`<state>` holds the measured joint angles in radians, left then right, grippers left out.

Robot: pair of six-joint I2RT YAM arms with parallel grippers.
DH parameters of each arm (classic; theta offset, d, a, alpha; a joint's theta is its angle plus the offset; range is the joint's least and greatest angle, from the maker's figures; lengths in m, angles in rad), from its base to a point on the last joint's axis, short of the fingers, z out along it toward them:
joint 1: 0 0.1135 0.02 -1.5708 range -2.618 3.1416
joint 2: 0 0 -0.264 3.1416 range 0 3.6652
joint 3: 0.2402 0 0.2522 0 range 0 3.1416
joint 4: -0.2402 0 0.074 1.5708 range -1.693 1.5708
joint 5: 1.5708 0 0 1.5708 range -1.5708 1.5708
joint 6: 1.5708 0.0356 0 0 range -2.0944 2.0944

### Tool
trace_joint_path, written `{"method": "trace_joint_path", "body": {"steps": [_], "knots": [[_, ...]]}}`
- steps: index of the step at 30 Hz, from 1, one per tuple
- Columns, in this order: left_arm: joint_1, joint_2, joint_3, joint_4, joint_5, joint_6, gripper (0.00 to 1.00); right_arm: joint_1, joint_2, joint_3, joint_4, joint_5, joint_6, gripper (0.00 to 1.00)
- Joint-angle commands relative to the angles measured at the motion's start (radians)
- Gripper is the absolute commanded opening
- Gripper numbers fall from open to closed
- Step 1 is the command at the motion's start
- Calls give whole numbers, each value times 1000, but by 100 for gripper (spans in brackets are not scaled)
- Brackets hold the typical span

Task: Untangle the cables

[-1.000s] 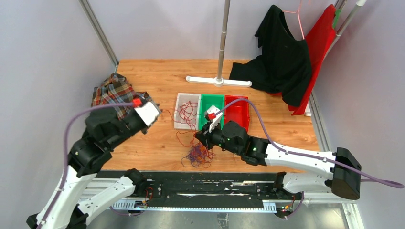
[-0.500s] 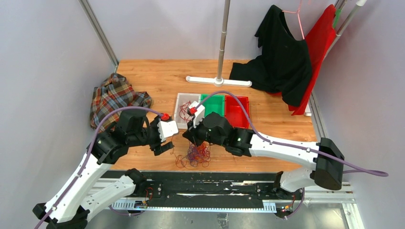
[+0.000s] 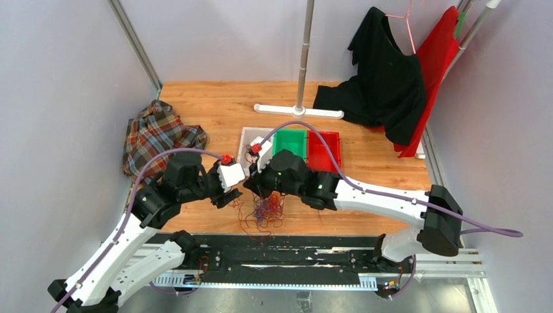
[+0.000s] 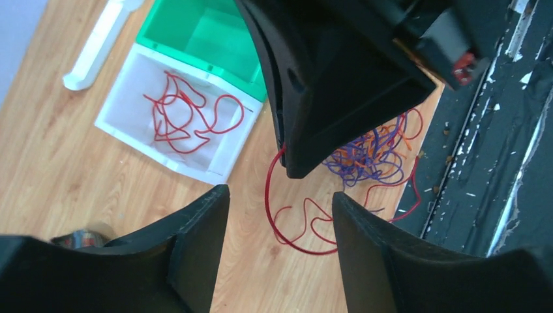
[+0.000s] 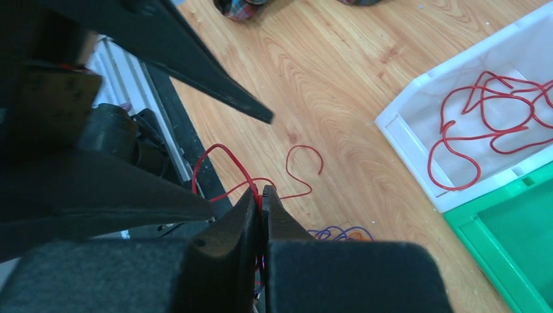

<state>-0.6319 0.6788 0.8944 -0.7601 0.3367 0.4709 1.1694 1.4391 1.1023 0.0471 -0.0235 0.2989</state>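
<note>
Cables (image 3: 267, 208) sit clumped on the counter (image 3: 215, 111) near its front edge, and one red strand (image 4: 266, 195) hangs roughly upright from the right pincer (image 5: 261, 192), clenched on it, just ahead of the released left pincer (image 4: 280, 195), whose jaws straddle its line.

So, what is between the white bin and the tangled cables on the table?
In the left wrist view, the right end effector, shut on a red wire, hangs between white bin and cables.
</note>
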Motion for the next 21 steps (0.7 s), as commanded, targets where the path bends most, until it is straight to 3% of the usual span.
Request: {"method": "trace_joint_path", "body": {"steps": [1, 2, 4, 5, 8, 11, 21], "knots": [[-6, 27, -3, 73, 21, -11, 57, 7, -57, -33, 91, -71, 26, 1], [-6, 34, -1, 81, 34, -22, 47, 6, -60, -36, 96, -84, 28, 0], [-6, 47, 8, 102, 43, -41, 15, 4, -73, -42, 88, -77, 36, 4], [-6, 49, 15, 107, 40, -47, 2, 2, -87, -60, 90, -59, 45, 16], [-6, 45, 42, 92, 39, -33, 1, -2, -170, -129, 109, 36, 73, 47], [-6, 45, 73, 57, 58, -12, 1, -2, -248, -211, 154, 116, 87, 60], [-6, 53, 112, 30, 81, -65, 1, -1, -258, -251, 218, 95, 112, 58]]}}
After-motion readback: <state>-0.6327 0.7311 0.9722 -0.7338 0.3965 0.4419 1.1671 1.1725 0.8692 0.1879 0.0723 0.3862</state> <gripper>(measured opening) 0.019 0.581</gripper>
